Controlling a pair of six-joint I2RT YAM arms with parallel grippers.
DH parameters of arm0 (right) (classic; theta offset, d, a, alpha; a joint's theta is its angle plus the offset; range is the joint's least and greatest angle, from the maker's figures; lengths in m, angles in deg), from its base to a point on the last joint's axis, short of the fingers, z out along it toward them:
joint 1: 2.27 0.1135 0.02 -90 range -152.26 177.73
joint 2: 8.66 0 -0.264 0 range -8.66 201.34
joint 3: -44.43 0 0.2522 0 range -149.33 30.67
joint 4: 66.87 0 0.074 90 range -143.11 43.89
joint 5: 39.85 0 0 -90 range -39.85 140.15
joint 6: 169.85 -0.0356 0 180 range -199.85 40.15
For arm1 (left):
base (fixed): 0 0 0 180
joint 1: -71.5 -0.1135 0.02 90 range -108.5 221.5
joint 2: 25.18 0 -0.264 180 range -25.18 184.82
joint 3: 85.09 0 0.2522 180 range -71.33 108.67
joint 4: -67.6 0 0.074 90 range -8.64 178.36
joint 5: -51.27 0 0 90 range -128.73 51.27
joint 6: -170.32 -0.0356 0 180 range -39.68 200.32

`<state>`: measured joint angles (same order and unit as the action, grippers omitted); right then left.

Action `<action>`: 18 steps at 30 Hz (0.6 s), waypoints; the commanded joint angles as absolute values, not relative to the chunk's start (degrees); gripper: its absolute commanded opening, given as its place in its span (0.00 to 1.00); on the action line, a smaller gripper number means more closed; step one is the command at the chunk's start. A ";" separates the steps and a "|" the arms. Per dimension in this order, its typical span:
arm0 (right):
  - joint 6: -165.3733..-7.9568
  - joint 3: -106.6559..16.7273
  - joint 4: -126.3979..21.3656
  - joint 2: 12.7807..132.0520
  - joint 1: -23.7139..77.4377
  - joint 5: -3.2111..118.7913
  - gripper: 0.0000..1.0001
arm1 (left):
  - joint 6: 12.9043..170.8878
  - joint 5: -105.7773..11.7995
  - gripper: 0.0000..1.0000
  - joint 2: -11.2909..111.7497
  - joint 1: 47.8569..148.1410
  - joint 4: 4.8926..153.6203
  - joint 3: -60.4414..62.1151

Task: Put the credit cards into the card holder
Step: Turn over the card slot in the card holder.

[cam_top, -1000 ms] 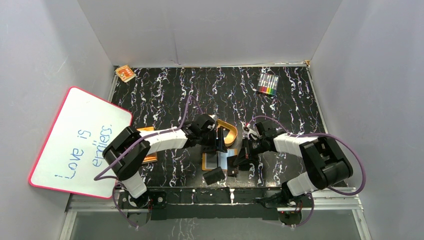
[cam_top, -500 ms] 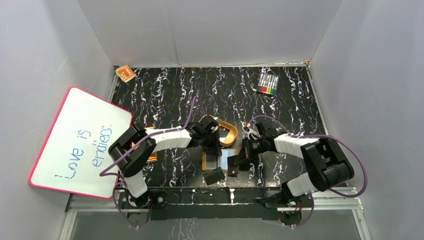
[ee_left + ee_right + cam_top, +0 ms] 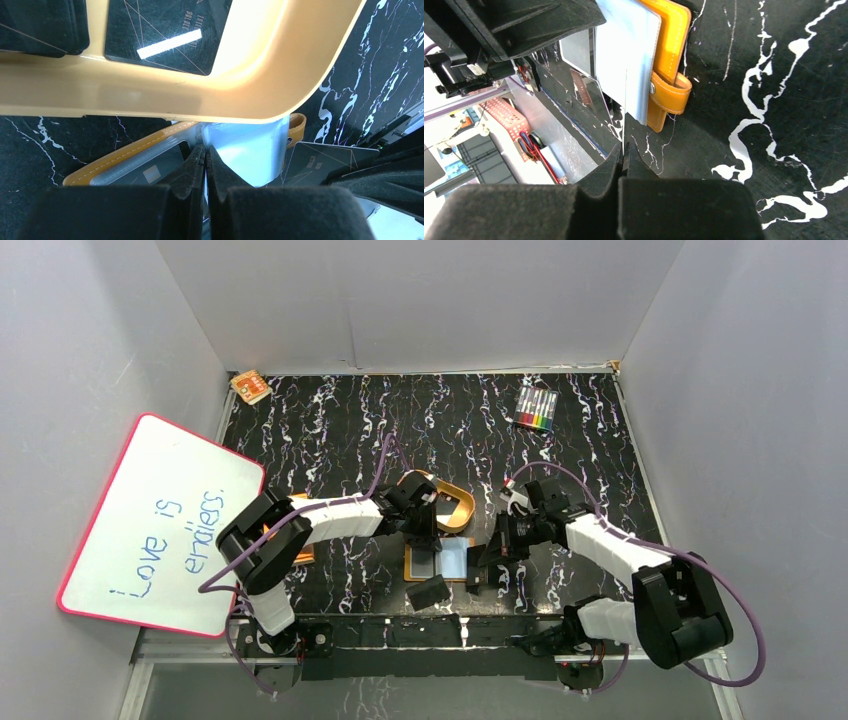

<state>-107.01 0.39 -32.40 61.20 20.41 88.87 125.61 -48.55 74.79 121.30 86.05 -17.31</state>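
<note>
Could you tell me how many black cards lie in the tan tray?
2. One card near the tray's curved end, another card left of it; more may be hidden.

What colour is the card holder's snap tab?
Orange-brown; the snap tab shows best in the right wrist view.

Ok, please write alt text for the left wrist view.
The left gripper, shut, pinches a pale blue sleeve of the orange-brown card holder. Beyond it, a tan tray holds black credit cards. One more card shows at the right.
</note>
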 commanded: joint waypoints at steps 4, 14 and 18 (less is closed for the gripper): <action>-104.71 -2.72 -32.21 64.91 19.77 90.57 0.00 | 124.87 -44.58 0.00 76.52 121.95 91.32 -20.36; -103.31 -4.58 -33.71 69.55 19.84 92.56 0.00 | 124.88 -45.06 0.00 76.08 121.95 90.95 -20.36; -103.61 -3.99 -34.90 70.70 19.84 93.39 0.00 | 124.86 -45.25 0.00 75.92 121.92 90.81 -20.24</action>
